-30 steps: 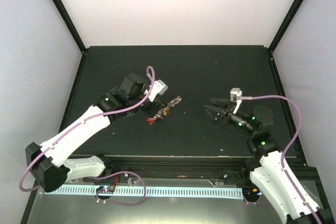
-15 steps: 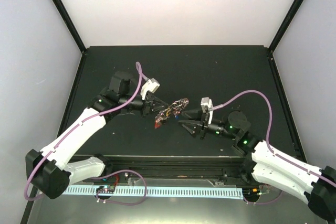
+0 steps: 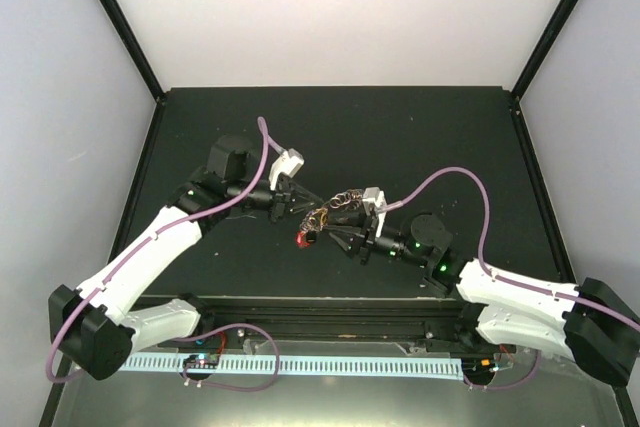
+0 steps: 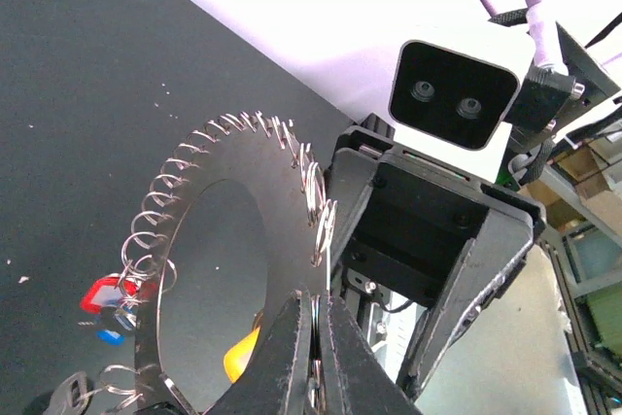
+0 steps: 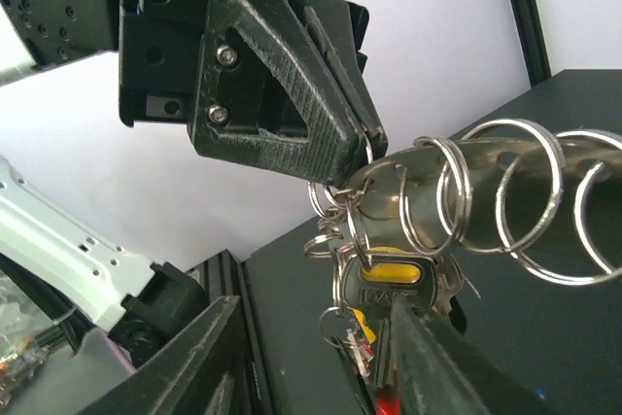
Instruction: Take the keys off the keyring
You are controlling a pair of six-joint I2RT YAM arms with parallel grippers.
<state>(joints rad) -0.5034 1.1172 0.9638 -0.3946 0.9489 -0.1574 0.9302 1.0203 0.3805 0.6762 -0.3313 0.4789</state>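
The keyring (image 3: pixel 340 205) is a flat silvery ring strung with many small split rings; it is held above the table. My left gripper (image 3: pixel 303 204) is shut on its rim, as the left wrist view (image 4: pixel 319 332) shows, with the keyring (image 4: pixel 287 191) standing upright. The keys (image 3: pixel 305 237) hang below, with red and blue heads (image 4: pixel 107 303). My right gripper (image 3: pixel 338 229) is open, its jaws either side of the hanging keys (image 5: pixel 389 284). A yellow-headed key rests against the right finger (image 5: pixel 437 366). The keyring (image 5: pixel 486 187) runs off to the right.
The black table (image 3: pixel 400 137) has a raised frame rail (image 3: pixel 340 307) along its near edge and black posts at the back corners. White walls close in the sides and back. Pink cables loop over both arms.
My right arm has swung left across the table, and its open jaws have reached the hanging keys. My left gripper has turned slightly and still holds the keyring.
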